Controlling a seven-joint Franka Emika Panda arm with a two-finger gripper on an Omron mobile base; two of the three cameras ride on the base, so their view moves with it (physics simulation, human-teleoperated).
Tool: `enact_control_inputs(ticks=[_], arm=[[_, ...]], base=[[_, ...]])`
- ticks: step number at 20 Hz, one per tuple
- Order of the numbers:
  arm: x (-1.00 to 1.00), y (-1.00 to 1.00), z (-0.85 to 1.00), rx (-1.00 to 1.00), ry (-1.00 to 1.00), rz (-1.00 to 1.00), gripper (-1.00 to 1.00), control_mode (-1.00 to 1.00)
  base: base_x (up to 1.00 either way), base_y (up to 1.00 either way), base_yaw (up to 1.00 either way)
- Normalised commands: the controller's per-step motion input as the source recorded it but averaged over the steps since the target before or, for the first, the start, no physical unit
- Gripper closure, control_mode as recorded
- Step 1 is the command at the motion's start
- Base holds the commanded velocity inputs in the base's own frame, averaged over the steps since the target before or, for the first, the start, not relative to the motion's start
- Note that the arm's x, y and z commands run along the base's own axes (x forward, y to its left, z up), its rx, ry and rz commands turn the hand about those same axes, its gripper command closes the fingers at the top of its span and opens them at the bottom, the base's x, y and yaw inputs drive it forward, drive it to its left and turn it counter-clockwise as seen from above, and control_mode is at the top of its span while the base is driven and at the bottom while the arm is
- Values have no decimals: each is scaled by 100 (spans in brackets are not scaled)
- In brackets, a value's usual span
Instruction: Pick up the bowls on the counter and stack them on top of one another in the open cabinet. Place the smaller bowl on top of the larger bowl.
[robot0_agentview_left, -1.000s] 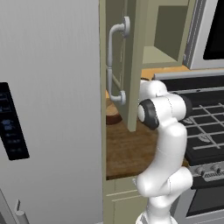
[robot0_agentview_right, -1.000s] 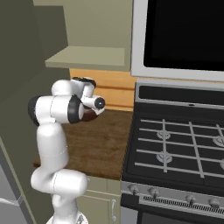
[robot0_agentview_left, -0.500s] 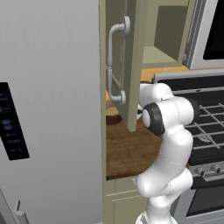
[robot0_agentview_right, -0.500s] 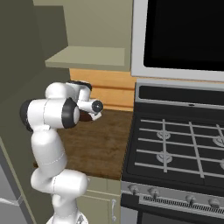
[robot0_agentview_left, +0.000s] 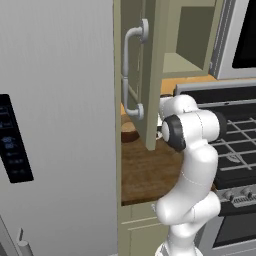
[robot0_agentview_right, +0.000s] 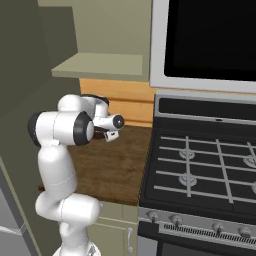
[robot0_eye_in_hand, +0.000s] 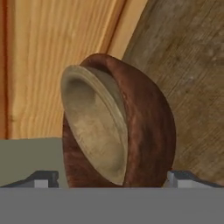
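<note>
The larger bowl (robot0_eye_in_hand: 140, 131), dark reddish-brown outside with a tan inside, lies on the counter (robot0_eye_in_hand: 192, 65) close in front of my hand, beside the wooden back wall. My gripper (robot0_eye_in_hand: 113, 177) is open, and its fingertips (robot0_eye_in_hand: 43, 177) stand on either side of the bowl without touching it. From the left base, the bowl (robot0_agentview_left: 129, 132) peeks out behind the open cabinet's door (robot0_agentview_left: 152, 75). From the right base, my gripper (robot0_agentview_right: 106, 135) hangs low over the counter (robot0_agentview_right: 115, 165), below the open cabinet's shelf (robot0_agentview_right: 100, 65). The smaller bowl is hidden.
A black stove (robot0_agentview_right: 200, 170) adjoins the counter on the right, with a dark oven window (robot0_agentview_right: 210, 37) above it. The grey fridge (robot0_agentview_left: 55, 125) walls off the left. The cabinet door's white bar handle (robot0_agentview_left: 131, 70) juts out near my arm's elbow (robot0_agentview_left: 192, 130).
My hand has dropped and drawn back a little from the back of the counter, and the elbow has swung with it. The jaws have stayed open.
</note>
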Motion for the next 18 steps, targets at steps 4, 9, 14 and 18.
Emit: enact_control_inputs(ticks=[4,9,14,18], arm=[[24,0,-25,1,1,0,-100,-100],[40,0,-26,0,1,0,-100,-100],[40,4,-32,0,3,0,-100,-100],[21,14,-34,0,5,0,-100,-100]], base=[[0,0,0],[0,0,0],[0,0,0],[0,0,0]])
